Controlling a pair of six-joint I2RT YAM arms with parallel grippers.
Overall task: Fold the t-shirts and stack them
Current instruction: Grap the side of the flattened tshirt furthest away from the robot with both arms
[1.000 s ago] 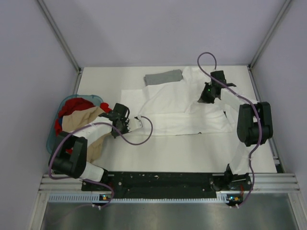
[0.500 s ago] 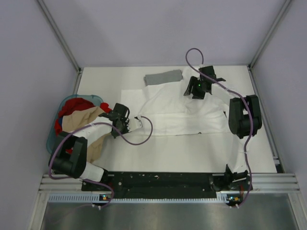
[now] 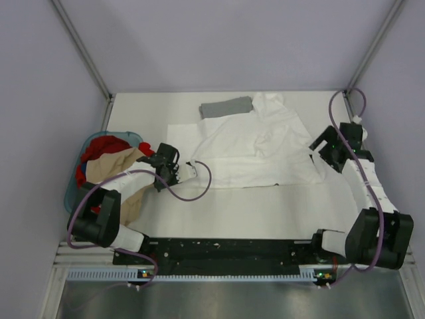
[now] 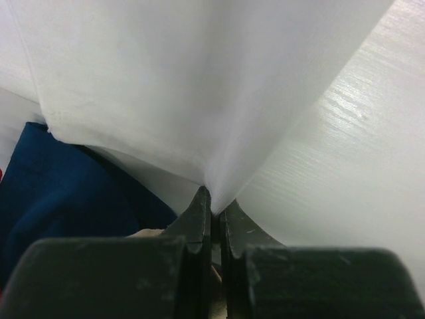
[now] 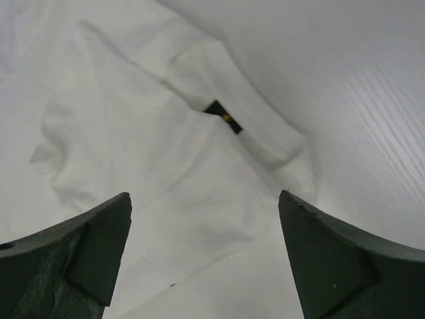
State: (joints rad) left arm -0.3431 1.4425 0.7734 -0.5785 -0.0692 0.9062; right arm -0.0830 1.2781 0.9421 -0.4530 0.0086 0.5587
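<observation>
The white t-shirt [image 3: 252,149] lies spread across the middle of the table, printed side hidden. My left gripper [image 3: 178,171] is shut on its left edge; in the left wrist view the white cloth [image 4: 166,86] fans up from the pinched fingertips [image 4: 212,203]. My right gripper [image 3: 323,147] hovers open at the shirt's right edge. In the right wrist view its spread fingers [image 5: 99,239] frame the shirt's collar area with a dark neck label [image 5: 222,116], holding nothing. A folded grey t-shirt [image 3: 227,107] rests at the back, touching the white one.
A blue basket [image 3: 136,137] at the left holds red and tan clothes [image 3: 109,166], some spilling over its near side. Dark blue cloth [image 4: 53,193] shows beside my left fingers. Walls and metal posts close in the back and sides of the table [image 3: 265,212].
My right gripper opened, let go of the white t-shirt near the back centre, and swung right and nearer to the shirt's right edge. The left arm stayed still.
</observation>
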